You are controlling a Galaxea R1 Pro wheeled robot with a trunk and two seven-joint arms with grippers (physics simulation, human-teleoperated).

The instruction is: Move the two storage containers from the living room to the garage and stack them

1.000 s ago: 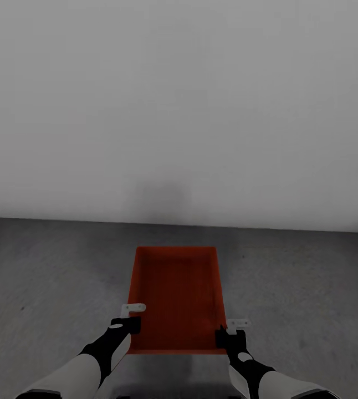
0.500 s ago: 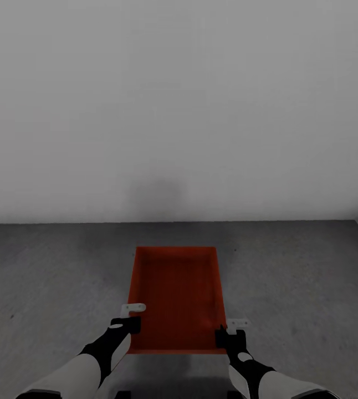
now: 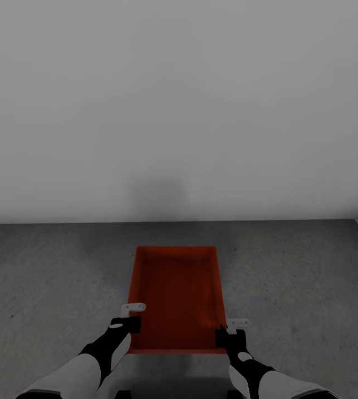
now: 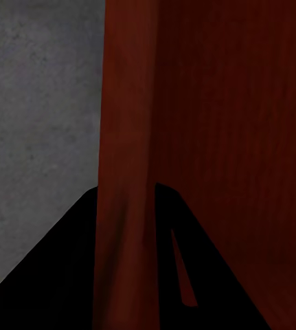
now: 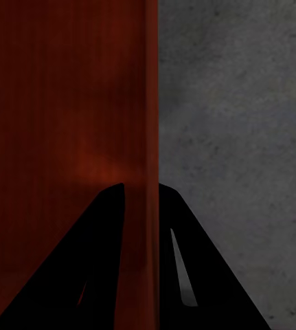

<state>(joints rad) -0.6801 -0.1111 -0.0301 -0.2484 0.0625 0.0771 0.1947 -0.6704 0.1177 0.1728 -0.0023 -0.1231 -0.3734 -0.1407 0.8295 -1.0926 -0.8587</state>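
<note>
no readable text, labels, or numbers

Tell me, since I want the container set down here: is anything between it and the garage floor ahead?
Nothing visible. The storage container is held by the left gripper and right gripper, each clamped on a side wall. The concrete floor around and ahead of it shows bare up to the wall.
</note>
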